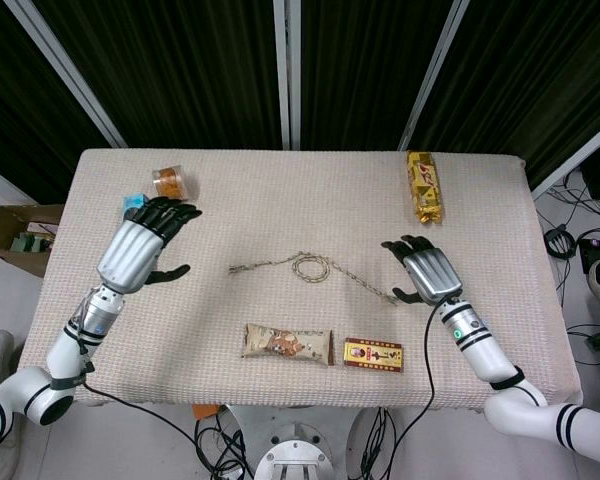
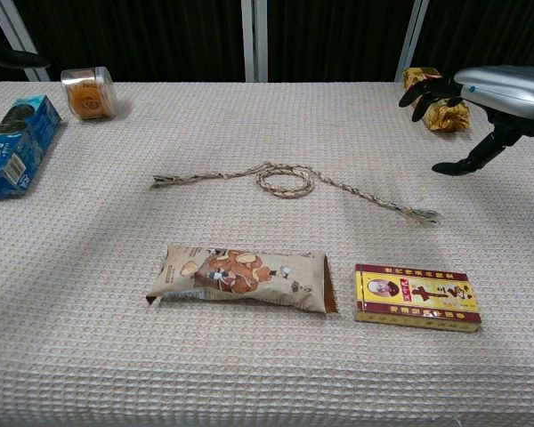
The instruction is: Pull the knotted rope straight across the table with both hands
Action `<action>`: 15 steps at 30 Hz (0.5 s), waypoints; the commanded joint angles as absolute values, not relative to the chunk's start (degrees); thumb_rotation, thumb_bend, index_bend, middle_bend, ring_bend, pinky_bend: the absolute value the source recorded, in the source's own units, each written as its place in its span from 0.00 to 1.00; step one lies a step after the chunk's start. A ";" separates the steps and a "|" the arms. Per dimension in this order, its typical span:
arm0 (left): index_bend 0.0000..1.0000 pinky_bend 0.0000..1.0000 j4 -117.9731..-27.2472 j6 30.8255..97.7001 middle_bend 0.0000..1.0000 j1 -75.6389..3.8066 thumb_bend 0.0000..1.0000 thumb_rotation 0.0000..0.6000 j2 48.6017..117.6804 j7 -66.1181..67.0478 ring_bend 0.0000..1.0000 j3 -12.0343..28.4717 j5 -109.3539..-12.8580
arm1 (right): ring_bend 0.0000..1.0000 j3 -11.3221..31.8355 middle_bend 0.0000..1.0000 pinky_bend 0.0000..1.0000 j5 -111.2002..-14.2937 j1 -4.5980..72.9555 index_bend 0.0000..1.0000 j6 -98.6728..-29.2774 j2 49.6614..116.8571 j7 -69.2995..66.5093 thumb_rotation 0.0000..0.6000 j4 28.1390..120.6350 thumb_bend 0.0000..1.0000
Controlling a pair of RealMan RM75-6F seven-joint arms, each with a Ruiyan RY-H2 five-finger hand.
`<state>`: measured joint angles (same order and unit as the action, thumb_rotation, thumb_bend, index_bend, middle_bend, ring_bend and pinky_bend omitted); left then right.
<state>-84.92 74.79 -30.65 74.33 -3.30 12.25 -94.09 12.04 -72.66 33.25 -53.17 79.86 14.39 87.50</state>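
Note:
A thin braided rope (image 1: 310,268) (image 2: 289,182) lies across the table's middle, with a small loop at its centre and frayed ends at left and right. My right hand (image 1: 427,272) (image 2: 481,102) hovers just right of the rope's right end (image 2: 424,214), fingers spread, holding nothing. Well left of the rope's left end (image 1: 235,270), my left hand (image 1: 140,248) is raised above the cloth, fingers apart and empty. The chest view shows only a dark sliver of the left hand at the top-left edge.
A snack bag (image 1: 286,344) and a red-and-yellow box (image 1: 373,354) lie in front of the rope. A round jar (image 1: 169,182) and a blue packet (image 2: 13,142) sit at the back left; a gold packet (image 1: 424,187) at the back right. The table (image 1: 280,190) has a woven beige cloth.

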 commanded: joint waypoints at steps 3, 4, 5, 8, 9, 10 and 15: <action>0.19 0.18 -84.28 74.67 0.21 -30.85 0.13 1.00 74.31 -3.61 0.16 11.45 -93.61 | 0.12 12.04 0.25 0.22 -69.02 33.14 0.18 -55.27 82.07 17.49 1.00 87.08 0.18; 0.19 0.18 -84.14 74.60 0.21 -30.87 0.13 1.00 74.35 -3.66 0.16 11.27 -93.48 | 0.12 12.01 0.25 0.22 -68.19 32.99 0.18 -55.93 82.64 18.36 1.00 87.11 0.18; 0.19 0.18 -83.99 74.54 0.21 -30.86 0.13 1.00 74.42 -3.73 0.16 11.00 -93.33 | 0.12 11.87 0.25 0.22 -67.08 32.84 0.18 -56.67 83.44 19.59 1.00 87.16 0.18; 0.19 0.18 -83.62 74.49 0.21 -30.73 0.13 1.00 74.75 -3.81 0.16 10.27 -92.95 | 0.12 11.61 0.25 0.22 -63.64 32.64 0.18 -57.68 85.61 22.18 1.00 87.10 0.16; 0.19 0.18 -83.55 74.42 0.21 -30.65 0.13 1.00 74.85 -3.83 0.16 10.01 -92.79 | 0.12 11.63 0.25 0.22 -62.37 32.62 0.18 -57.91 86.39 22.86 1.00 86.97 0.15; 0.19 0.18 -83.48 74.33 0.21 -30.52 0.13 1.00 74.97 -3.86 0.16 9.65 -92.60 | 0.12 11.73 0.25 0.22 -60.64 32.65 0.18 -58.29 87.51 23.82 1.00 86.75 0.14; 0.19 0.18 -83.05 74.23 0.21 -29.77 0.13 1.00 75.35 -4.13 0.16 8.39 -91.60 | 0.11 12.68 0.25 0.22 -56.74 32.98 0.29 -60.95 92.72 25.50 1.00 84.83 0.05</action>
